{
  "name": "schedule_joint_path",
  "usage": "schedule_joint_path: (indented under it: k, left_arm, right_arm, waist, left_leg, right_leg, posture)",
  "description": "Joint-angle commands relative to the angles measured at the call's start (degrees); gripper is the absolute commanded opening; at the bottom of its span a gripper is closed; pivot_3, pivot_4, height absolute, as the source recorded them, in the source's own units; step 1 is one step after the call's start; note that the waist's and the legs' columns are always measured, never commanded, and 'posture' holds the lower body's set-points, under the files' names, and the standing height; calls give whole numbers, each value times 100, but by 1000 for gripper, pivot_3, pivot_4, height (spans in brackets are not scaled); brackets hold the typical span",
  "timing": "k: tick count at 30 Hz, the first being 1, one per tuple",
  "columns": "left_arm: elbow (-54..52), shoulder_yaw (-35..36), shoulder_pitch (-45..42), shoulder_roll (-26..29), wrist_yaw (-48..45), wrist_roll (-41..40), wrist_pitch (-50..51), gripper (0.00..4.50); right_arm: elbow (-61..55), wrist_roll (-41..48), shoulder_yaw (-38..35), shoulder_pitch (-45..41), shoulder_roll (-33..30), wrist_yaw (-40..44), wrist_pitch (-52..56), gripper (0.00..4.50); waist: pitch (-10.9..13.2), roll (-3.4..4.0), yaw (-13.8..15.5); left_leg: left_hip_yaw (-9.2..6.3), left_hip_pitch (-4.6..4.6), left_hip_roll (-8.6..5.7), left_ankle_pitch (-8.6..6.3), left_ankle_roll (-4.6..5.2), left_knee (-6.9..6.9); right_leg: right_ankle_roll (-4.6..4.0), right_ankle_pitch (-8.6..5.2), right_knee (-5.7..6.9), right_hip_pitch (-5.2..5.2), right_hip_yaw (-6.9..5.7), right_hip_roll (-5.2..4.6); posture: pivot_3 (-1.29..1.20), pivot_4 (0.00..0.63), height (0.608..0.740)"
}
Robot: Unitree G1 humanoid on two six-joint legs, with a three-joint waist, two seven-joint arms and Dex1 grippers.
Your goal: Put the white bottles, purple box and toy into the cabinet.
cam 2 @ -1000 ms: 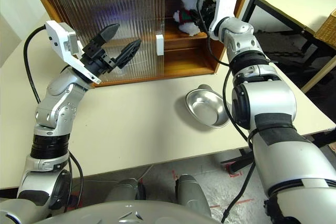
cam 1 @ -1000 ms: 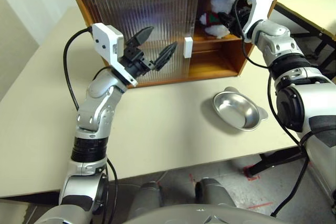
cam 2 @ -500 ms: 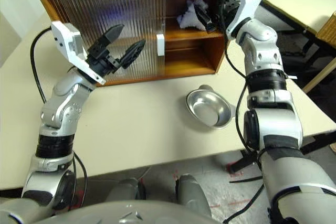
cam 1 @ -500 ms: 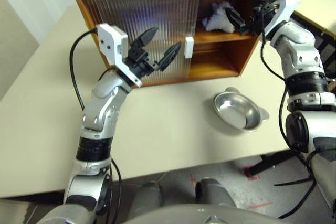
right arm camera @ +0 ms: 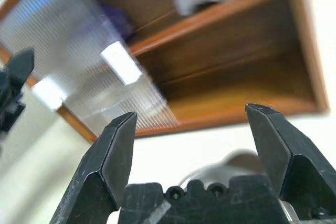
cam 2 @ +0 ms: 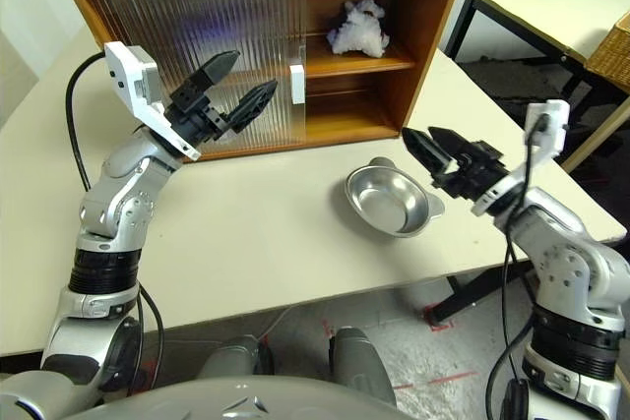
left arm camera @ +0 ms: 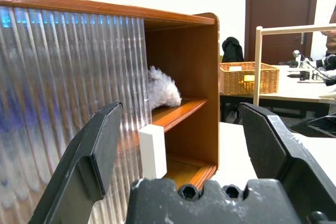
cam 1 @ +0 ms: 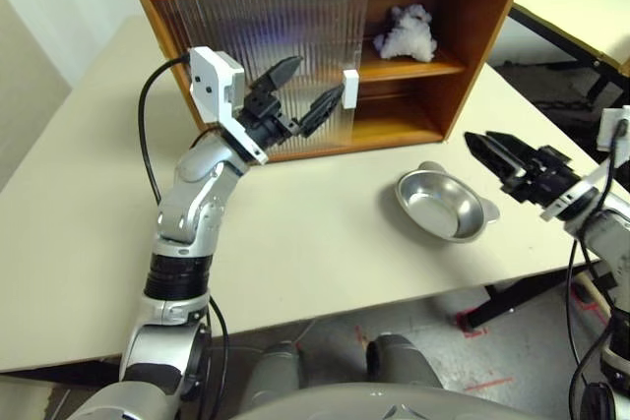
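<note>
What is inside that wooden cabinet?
On the cabinet's upper shelf sits the fluffy white toy; the lower shelf's open part looks bare. The ribbed sliding door hides the rest.

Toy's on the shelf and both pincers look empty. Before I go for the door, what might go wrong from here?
1. The toy sits near the front edge of the cabinet's upper shelf; a door sliding across might catch it or knock it off.
2. The open left pincer hangs just in front of the ribbed door by its white handle; a careless push could jam a fingertip against the ribs.
3. The open right pincer hovers beside the metal dish; swinging forward low could knock it.
</note>
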Motion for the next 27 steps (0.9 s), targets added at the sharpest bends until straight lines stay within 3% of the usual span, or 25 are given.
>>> schedule_joint_path:
  k: [1,9,20,27]
  left_arm:
    - [51,-35,-27,-5,-44,12,44,4500]
    - [-30,7,-9,31,-11,9,99,4500]
    - [-162,59,71,111,58,3,183,4500]
    - [-196,80,52,141,82,-7,224,4500]
  right_arm:
    - [383,998,-540,6,250,-638,399,4475]
    - [1411,2416,-1150,195,538,-1627,567,4475]
    - [2188,2382,-974,668,496,-1274,564,4475]
    - [1915,2598,-769,887,675,-1494,690,4475]
  waist:
    - [1,-2,-52]
    - [1,0,-60]
    - [1,1,-38]
    - [1,1,-35]
  left_leg:
    - [0,2,1,0,0,0]
    - [-2,3,4,3,4,-2]
    - [-4,-10,5,13,23,-6]
    - [-3,-12,4,1,3,-6]
  right_leg:
    - [-2,1,0,2,1,2]
    - [-1,0,-4,3,5,8]
    - [22,-4,-12,-1,5,7]
    - [14,-9,-12,0,6,6]
  posture:
    - [-89,0,740]
    - [-61,0,740]
    - [-41,0,740]
    - [-39,0,740]
